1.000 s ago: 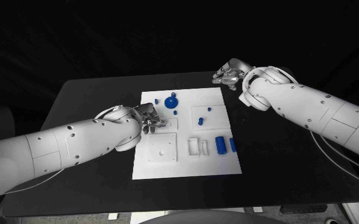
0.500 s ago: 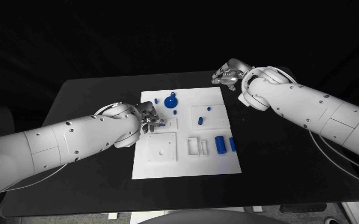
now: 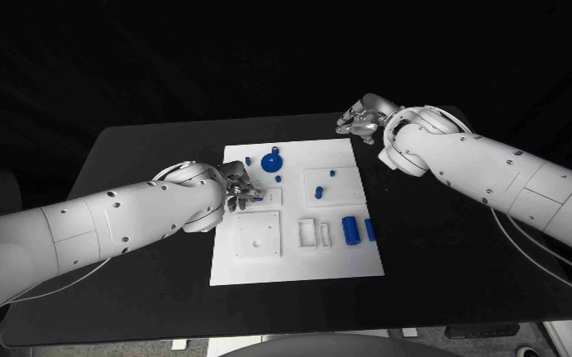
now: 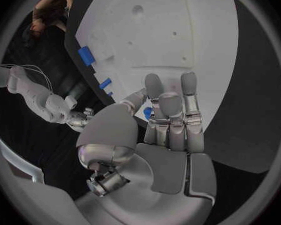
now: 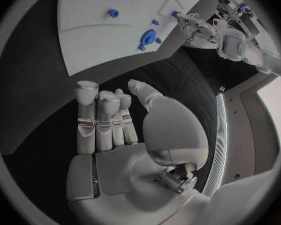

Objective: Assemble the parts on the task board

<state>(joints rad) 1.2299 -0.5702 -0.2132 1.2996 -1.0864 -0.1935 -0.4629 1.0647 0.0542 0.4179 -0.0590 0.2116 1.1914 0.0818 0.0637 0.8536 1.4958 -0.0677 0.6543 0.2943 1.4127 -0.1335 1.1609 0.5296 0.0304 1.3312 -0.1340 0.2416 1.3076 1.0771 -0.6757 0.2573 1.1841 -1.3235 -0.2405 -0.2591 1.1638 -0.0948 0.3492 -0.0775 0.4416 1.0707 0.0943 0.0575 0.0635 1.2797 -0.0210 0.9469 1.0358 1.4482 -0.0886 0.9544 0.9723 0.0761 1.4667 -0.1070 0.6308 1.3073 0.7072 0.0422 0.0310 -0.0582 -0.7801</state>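
Left hand (image 3: pixel 237 189) still (holding a blue part (image 4: pixel 147 113))

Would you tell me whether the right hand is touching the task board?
Apart: the head view shows the right hand beyond the task board's far corner, above black table.

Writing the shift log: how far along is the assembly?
Early. The left robot hand pinches a small blue part over the task board. The blue cylinder and disc-shaped part lie loose. The right robot hand is off the board, holding nothing.
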